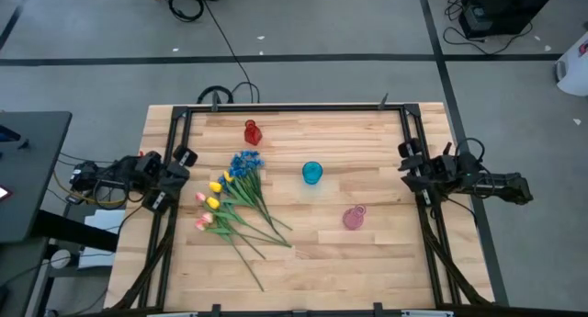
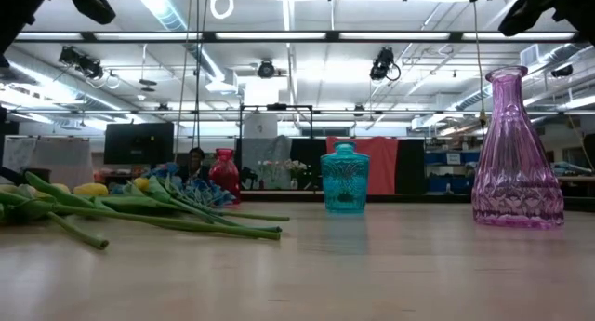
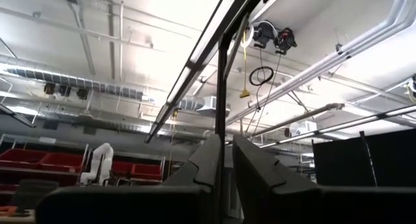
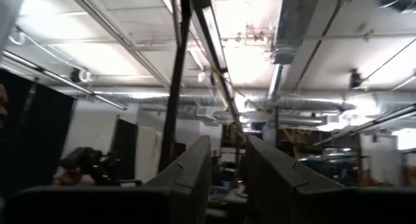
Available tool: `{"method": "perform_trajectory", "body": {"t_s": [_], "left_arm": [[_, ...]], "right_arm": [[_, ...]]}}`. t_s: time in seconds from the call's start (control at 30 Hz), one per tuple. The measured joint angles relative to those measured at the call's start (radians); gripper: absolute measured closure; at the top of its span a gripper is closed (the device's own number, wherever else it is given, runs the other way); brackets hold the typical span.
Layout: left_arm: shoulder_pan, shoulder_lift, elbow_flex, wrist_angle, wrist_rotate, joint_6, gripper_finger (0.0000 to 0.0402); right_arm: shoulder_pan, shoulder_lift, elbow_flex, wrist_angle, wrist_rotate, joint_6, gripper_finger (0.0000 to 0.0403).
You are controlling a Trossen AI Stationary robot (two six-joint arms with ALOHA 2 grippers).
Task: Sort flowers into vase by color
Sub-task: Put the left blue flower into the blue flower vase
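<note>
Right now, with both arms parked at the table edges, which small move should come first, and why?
Probably the left claw should swing toward the flowers, since it is the nearer one. They lie in one bundle on the table's left half, and the red vase, blue vase and pink vase hold no stems. The right claw waits at the right edge. Neither claw holds anything.
</note>
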Motion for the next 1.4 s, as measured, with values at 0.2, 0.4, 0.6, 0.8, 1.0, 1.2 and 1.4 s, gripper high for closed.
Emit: {"method": "perform_trajectory", "body": {"t_s": [0.2, 0.4, 0.6, 0.8, 1.0, 1.2, 1.4], "left_arm": [[0.001, 0.000, 0.000, -0.009, -0.030, 0.003, 0.0355], [0.001, 0.000, 0.000, -0.042, -0.114, -0.002, 0.0355], [0.001, 0.000, 0.000, -0.111, -0.138, 0.096, 0.0355], [0.001, 0.000, 0.000, -0.112, -0.272, 0.196, 0.0355], [0.001, 0.000, 0.000, -0.103, -0.233, 0.181, 0.0355], [0.000, 0.000, 0.000, -0.056, -0.231, 0.093, 0.0355], [0.000, 0.006, 0.051, -0.252, -0.296, -0.006, 0.0334]], "right_arm": [[0.000, 0.000, 0.000, -0.012, 0.022, 0.047, 0.0294], [0.000, 0.000, 0.000, -0.084, 0.204, 0.053, 0.0294], [-0.001, 0.041, 0.015, -0.068, 0.268, -0.028, 0.0294], [0.000, 0.190, 0.096, -0.118, 0.361, 0.024, 0.0294], [0.000, 0.462, 0.219, -0.137, 0.321, 0.105, 0.0294], [0.031, 0.729, 0.390, -0.140, 0.303, 0.028, 0.0294], [0.094, 0.965, 0.599, -0.264, 0.329, -0.053, 0.0294]]}}
